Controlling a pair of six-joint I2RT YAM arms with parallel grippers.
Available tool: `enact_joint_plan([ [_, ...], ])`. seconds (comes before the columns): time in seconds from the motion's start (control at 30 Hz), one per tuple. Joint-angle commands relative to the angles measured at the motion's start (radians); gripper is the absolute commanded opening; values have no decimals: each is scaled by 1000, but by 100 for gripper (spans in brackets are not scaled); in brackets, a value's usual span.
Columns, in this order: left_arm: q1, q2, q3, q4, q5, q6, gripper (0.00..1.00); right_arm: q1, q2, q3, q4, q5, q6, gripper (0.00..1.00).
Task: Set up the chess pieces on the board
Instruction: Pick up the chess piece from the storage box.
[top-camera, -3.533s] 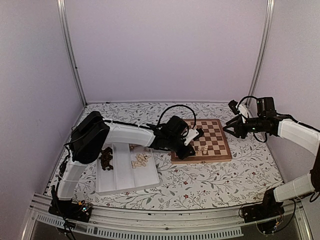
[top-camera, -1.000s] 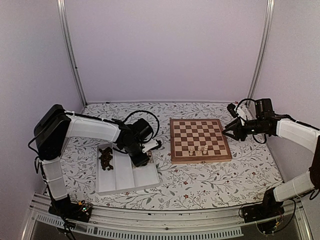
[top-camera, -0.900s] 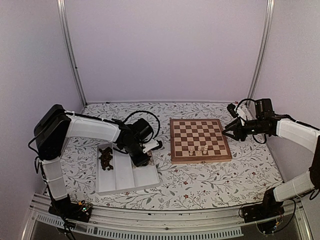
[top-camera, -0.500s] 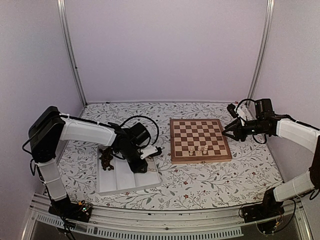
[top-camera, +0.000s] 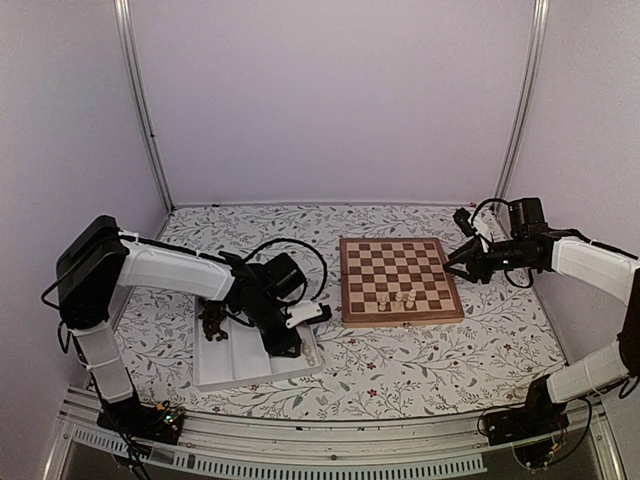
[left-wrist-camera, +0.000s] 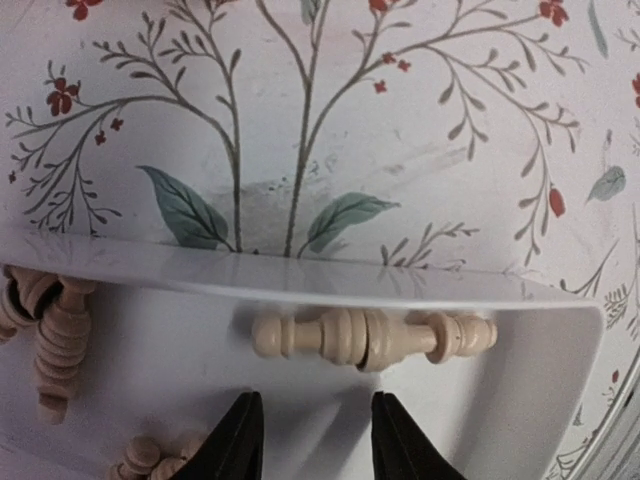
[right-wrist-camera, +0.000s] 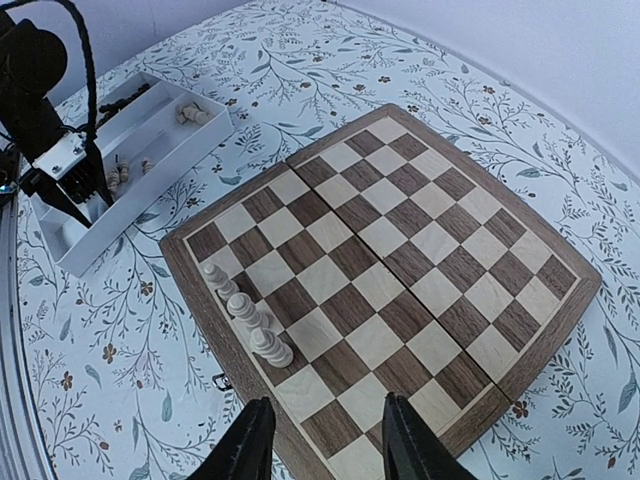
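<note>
Where the overhead camera looks down, the board (top-camera: 400, 255) lies on the right half of the table (top-camera: 430, 355), and a short row of cream chess pieces (top-camera: 398, 299) stands along the board's near edge. The white tray (top-camera: 238, 360) sits toward the table's near-left corner, with a heap of dark pieces (top-camera: 212, 320) in its left compartment. The left gripper (top-camera: 291, 345) is down in the tray's right compartment, close to the tray's near-right corner. The right gripper (top-camera: 462, 262) hovers just off the board's right edge, apart from it.

From the left wrist, the left gripper (left-wrist-camera: 315, 410) shows its black fingers (left-wrist-camera: 235, 440) parted, with nothing between them. Just beyond the tips a cream piece (left-wrist-camera: 370, 338) lies on its side against the tray's end wall (left-wrist-camera: 300, 285), and other cream pieces (left-wrist-camera: 55, 335) lie toward the left of that compartment. Flowered cloth (left-wrist-camera: 420, 120) shows past the wall.

From the right wrist, the right gripper (right-wrist-camera: 327, 405) is partly open, its gap holding nothing, above one edge of the board (right-wrist-camera: 400, 250). The cream chess pieces (right-wrist-camera: 245, 305) stand upright in a line along an edge of the board, next to a corner. The white tray (right-wrist-camera: 160, 150) lies beyond that corner on the table, the left gripper reaching into it
</note>
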Motion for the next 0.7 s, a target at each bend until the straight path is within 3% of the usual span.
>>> enact_joint_plan([
  [0.0, -42, -66, -57, 39, -22, 11, 39, -3, 19, 36, -4, -32, 16, 40],
  [0.23, -47, -45, -52, 46, -67, 24, 35, -2, 48, 48, -15, -46, 20, 40],
  [0.47, -48, -139, -66, 126, -61, -27, 44, -4, 48, 47, -14, -42, 20, 40],
  [0.67, -44, -109, 11, 144, -68, -317, 46, -4, 40, 43, -13, -36, 17, 40],
])
